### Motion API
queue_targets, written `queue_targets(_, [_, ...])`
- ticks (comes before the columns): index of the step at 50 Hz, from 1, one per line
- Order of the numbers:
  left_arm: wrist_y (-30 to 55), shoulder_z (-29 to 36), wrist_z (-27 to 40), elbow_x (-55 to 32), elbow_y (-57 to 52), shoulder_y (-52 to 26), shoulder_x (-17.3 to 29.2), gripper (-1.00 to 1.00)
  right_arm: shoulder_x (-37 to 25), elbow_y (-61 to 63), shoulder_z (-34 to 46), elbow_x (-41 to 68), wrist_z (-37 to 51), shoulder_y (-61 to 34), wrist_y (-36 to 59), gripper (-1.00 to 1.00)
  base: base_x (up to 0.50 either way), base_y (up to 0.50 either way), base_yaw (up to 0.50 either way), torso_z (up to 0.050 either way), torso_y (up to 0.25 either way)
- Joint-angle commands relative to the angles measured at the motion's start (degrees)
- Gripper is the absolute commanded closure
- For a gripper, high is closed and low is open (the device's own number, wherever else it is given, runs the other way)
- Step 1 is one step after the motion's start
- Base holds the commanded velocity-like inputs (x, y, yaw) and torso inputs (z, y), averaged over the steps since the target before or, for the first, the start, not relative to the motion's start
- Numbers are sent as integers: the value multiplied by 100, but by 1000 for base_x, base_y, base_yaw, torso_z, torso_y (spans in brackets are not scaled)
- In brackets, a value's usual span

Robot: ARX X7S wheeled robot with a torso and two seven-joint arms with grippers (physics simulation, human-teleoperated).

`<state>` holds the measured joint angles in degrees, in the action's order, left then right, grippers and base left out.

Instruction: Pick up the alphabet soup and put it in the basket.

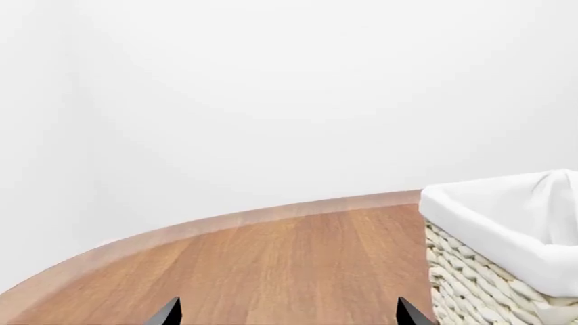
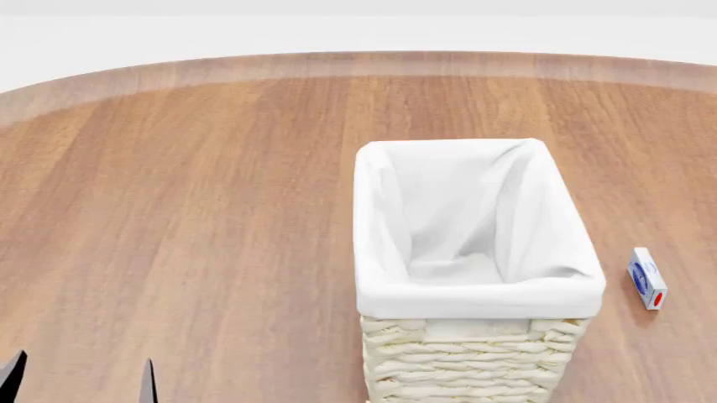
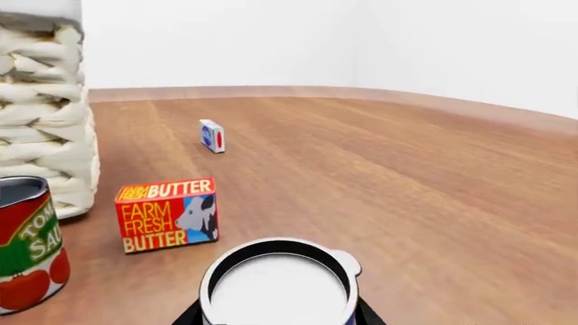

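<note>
Evidently the alphabet soup (image 3: 278, 288) sat between the right gripper's (image 3: 275, 318) jaws, which seemed closed on it, though not certainly; its white top faced the camera. The basket (image 2: 476, 290) on the counter (image 2: 201, 210) stood empty, so the drop remained. The left gripper (image 1: 287, 313) hung open.

Table: brown wooden top (image 1: 271, 264) with a curved pale edge, white wall behind.
Basket: the basket (image 1: 492, 284) with cream weave and white lining, at the frame's edge.
Left gripper: the left gripper (image 1: 289, 313) shows two dark fingertips (image 1: 167, 313), spread apart, nothing between.
</note>
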<state>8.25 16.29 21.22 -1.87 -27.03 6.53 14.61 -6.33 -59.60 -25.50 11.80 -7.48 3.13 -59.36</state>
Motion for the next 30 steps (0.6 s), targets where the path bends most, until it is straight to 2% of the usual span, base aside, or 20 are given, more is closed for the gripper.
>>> queue_targets(1, [1, 7, 33, -29, 9, -6, 30, -100, 87, -211, -239, -247, -277, -188, -3, 100, 0, 0, 0, 0, 0])
queue_targets(5, [5, 18, 42, -33, 12, -11, 38, -100, 161, 383, -219, -229, -225, 13, 335, 100, 3, 0, 0, 0, 0])
queue_targets(12, [-9, 32, 48, -60, 48, -26, 48, -100, 388, 2983, -55, -126, 86, 819, 1786, 100, 0, 0, 0, 0, 0])
queue_targets(19, [-17, 38, 60, -87, 45, -28, 63, -100, 393, 4822, 157, 159, 267, 1354, 2693, 100, 0, 0, 0, 0, 0])
queue_targets(30, [-40, 46, 78, -132, 36, -24, 89, -100, 249, 5901, 251, 195, 552, 1717, 3131, 100, 0, 0, 0, 0, 1])
